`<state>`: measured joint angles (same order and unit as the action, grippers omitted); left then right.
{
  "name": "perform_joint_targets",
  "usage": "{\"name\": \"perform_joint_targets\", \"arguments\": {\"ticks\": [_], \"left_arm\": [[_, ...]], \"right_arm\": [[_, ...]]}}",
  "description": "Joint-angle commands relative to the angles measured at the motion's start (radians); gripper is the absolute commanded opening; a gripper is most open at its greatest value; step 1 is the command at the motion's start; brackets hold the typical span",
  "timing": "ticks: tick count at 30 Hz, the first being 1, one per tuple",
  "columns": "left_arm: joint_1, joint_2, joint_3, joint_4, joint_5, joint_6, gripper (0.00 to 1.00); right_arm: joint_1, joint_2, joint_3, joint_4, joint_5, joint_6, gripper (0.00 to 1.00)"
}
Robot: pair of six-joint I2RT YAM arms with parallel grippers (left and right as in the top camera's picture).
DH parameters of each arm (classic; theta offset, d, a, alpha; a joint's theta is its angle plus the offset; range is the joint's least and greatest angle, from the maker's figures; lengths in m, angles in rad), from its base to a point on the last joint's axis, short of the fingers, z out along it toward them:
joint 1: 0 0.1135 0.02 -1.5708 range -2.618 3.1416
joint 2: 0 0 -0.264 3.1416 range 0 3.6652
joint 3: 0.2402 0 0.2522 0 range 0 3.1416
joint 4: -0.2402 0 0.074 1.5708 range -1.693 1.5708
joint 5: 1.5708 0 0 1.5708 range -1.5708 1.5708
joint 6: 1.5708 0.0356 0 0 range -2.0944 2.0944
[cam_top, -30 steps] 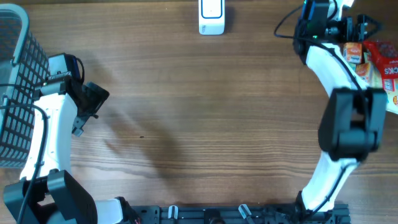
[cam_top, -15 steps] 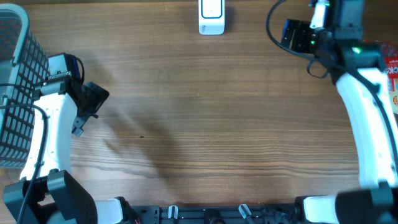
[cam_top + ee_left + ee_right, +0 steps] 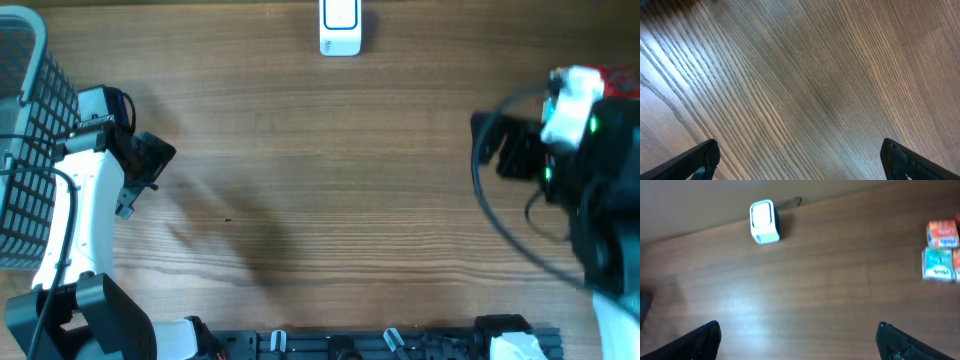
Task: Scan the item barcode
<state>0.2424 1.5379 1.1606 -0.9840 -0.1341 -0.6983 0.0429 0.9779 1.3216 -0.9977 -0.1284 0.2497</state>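
We see the left pincer [image 3: 800, 165] up close, spread wide over bare wood, its dark fingertips [image 3: 702, 160] at the lower corners of the wrist view with nothing between them. The right pincer [image 3: 799, 342] is likewise spread wide and empty, held high above the counter [image 3: 805, 290]. From above, the left arm [image 3: 75, 200] lies along the left side, just beside a plastic basket [image 3: 25, 150] at the counter's left edge. The right arm [image 3: 585, 170] shows on the right as a dark blur close to the camera. Farther off, the white scanner [image 3: 763, 222] stands upright near the far edge of the counter, a thin cable trailing behind it. The things to scan lie on the counter well to the right of the scanner. There is an orange packet [image 3: 941, 233] with a teal packet [image 3: 938, 264] just in front of it, and we cannot tell whether the two touch. Both packets are well apart from either pincer
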Motion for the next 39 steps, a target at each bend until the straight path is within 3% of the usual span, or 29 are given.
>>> {"name": "perform_joint_targets", "arguments": {"ticks": [1, 11, 30, 34, 39], "left_arm": [[0.005, -0.002, 0.016, 0.0, -0.013, -0.017, 1.0], [0.005, -0.002, 0.016, 0.0, -0.013, -0.017, 1.0], [0.005, -0.002, 0.016, 0.0, -0.013, -0.017, 1.0], [0.005, -0.002, 0.016, 0.0, -0.013, -0.017, 1.0], [0.005, -0.002, 0.016, 0.0, -0.013, -0.017, 1.0]], "right_arm": [[-0.003, -0.075, -0.091, -0.024, -0.015, 0.015, 1.0], [-0.003, -0.067, -0.102, -0.08, -0.015, 0.014, 1.0], [-0.001, 0.151, -0.107, -0.134, -0.034, 0.016, 1.0], [-0.001, 0.103, -0.149, -0.04, -0.034, 0.012, 0.99], [-0.001, -0.109, -0.322, 0.1, -0.035, -0.007, 0.99]]}}
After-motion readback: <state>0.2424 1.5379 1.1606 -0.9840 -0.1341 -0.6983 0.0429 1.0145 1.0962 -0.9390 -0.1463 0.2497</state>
